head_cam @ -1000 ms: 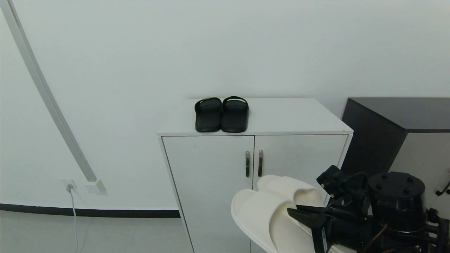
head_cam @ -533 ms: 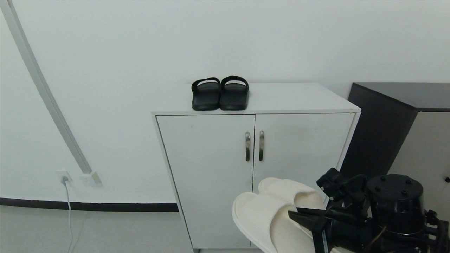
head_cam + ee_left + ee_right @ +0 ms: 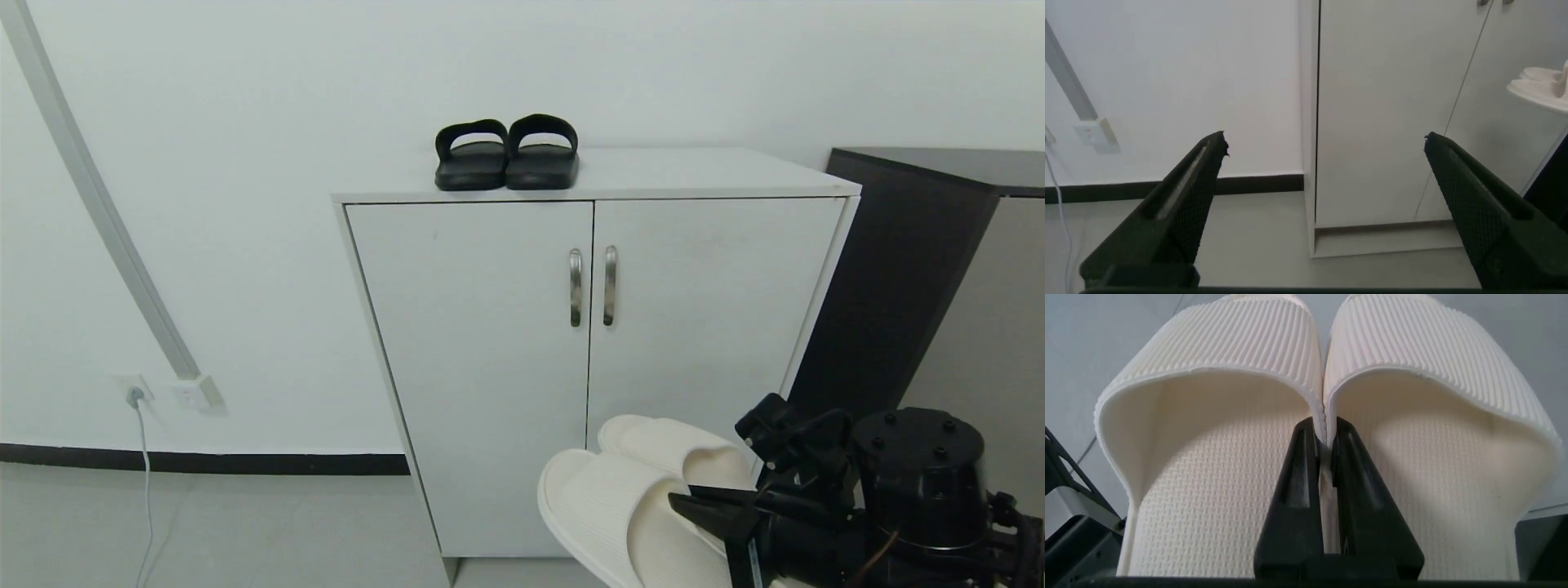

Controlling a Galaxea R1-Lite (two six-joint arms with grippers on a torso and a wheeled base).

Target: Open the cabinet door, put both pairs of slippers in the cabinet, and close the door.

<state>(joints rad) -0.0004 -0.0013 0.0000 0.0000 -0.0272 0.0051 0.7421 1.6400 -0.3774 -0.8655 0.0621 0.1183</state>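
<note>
Only the viewpoint was lowered; two white slippers (image 3: 620, 498) were kept pinched by the right gripper (image 3: 1323, 431).
Two black slippers (image 3: 506, 155) were set atop the cabinet (image 3: 702, 170), its two doors (image 3: 473, 343) shut; the white pair was held low before it, and the left gripper (image 3: 1324, 139) was spread wide.

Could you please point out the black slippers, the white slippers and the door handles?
black slippers (image 3: 541, 171), head view, right slipper's near end.
white slippers (image 3: 1233, 367), right wrist view, one slipper's ribbed upper.
door handles (image 3: 575, 287), head view, left handle's bar.
</note>
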